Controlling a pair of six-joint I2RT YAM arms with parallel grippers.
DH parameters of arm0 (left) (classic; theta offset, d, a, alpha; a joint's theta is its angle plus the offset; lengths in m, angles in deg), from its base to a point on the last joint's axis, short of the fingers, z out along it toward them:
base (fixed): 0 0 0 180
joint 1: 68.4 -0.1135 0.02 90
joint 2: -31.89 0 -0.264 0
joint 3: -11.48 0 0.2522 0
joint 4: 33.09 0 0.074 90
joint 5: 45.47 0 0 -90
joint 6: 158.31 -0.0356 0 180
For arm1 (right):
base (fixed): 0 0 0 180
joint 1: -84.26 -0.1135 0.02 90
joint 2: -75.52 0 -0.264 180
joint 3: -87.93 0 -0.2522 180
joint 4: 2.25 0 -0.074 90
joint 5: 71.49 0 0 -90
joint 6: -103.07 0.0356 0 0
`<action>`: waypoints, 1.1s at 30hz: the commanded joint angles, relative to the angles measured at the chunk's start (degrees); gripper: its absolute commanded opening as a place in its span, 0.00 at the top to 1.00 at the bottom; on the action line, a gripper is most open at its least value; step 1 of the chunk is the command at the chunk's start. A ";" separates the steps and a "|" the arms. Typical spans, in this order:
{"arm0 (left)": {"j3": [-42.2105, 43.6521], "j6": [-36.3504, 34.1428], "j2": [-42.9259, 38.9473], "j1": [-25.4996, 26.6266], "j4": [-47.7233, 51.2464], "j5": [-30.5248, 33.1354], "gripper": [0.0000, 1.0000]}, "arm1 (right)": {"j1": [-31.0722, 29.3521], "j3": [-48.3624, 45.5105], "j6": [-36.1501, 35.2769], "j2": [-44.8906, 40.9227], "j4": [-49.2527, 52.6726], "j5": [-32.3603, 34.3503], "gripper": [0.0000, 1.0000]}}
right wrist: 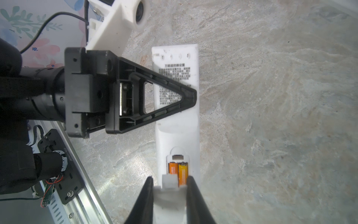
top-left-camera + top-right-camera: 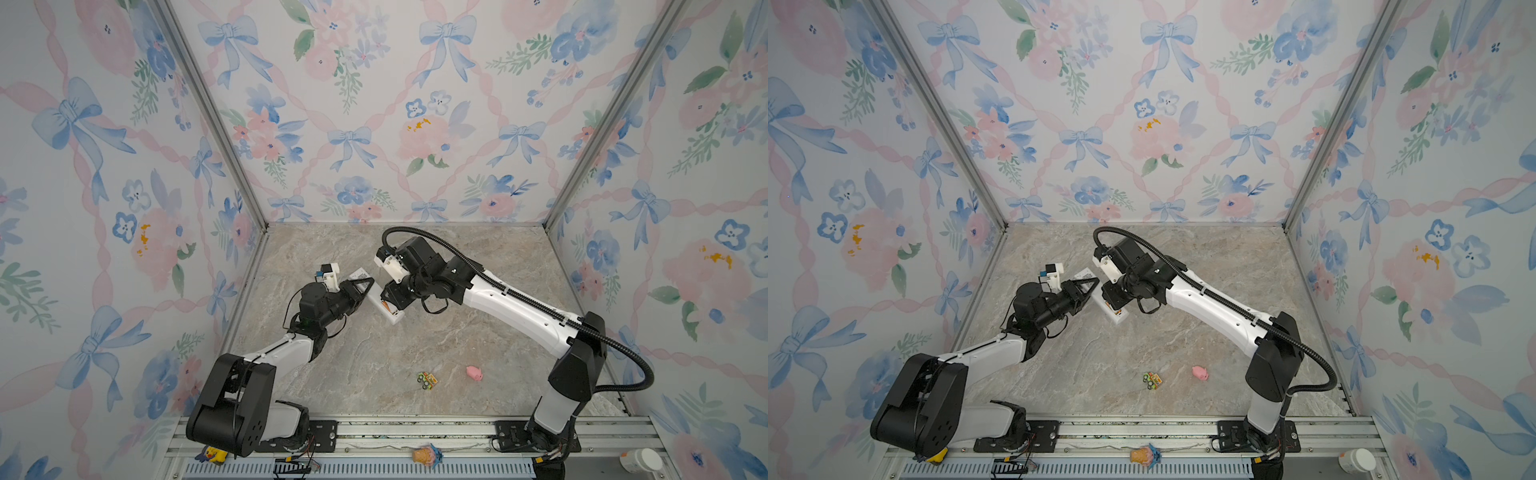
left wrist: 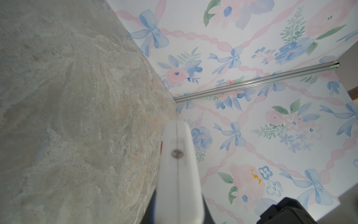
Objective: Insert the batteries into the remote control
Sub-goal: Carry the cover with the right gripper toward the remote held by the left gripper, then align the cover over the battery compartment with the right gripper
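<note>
A small white piece [image 1: 170,194], seemingly the battery cover though the view between the fingers [image 1: 144,199] is cramped, is being gripped by the right gripper [image 1: 170,178]. Its jaws are closed against the piece's sides.

Just beyond its fingertips, the batteries [image 1: 178,170] are being shown lying side by side in the open compartment of the remote control [image 1: 178,133]. One of them is being partly overlapped by the piece's tab.

Further out along the remote, its middle is being clamped by the left gripper [image 1: 190,96], which is closed across the printed back. The marble tabletop [image 1: 271,116] is being shown beneath.

Well away from both grippers, toward the arm bases, a pink pig toy [image 2: 473,372] and a small toy car [image 2: 427,380] are being shown lying near each other.
</note>
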 commanded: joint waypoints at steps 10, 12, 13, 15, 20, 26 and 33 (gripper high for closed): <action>0.34 0.61 -1.70 0.40 -1.53 -1.37 1.00 | -0.72 -0.16 -2.31 1.27 -0.67 2.50 0.88; 0.33 0.60 -1.80 0.37 -1.55 -1.43 1.00 | -0.72 -0.13 -2.39 1.60 -0.72 2.50 0.88; 0.33 0.69 -1.80 0.31 -1.55 -1.49 1.00 | -0.68 0.00 -2.52 1.70 -0.72 2.46 0.89; 0.32 0.68 -1.76 0.33 -1.51 -1.49 1.00 | -0.72 -0.23 -2.56 1.89 -0.80 2.41 0.88; 0.49 0.77 -1.67 0.37 -1.50 -1.57 1.00 | -0.72 -0.68 -2.60 2.32 -1.02 2.07 0.89; 0.66 0.89 -1.68 0.36 -1.73 -1.66 1.00 | -0.72 -1.23 -2.98 2.68 -1.07 2.20 0.89; 0.42 0.95 -1.45 0.37 -1.85 -1.66 1.00 | -0.90 -1.81 -3.26 2.69 -0.72 2.32 0.89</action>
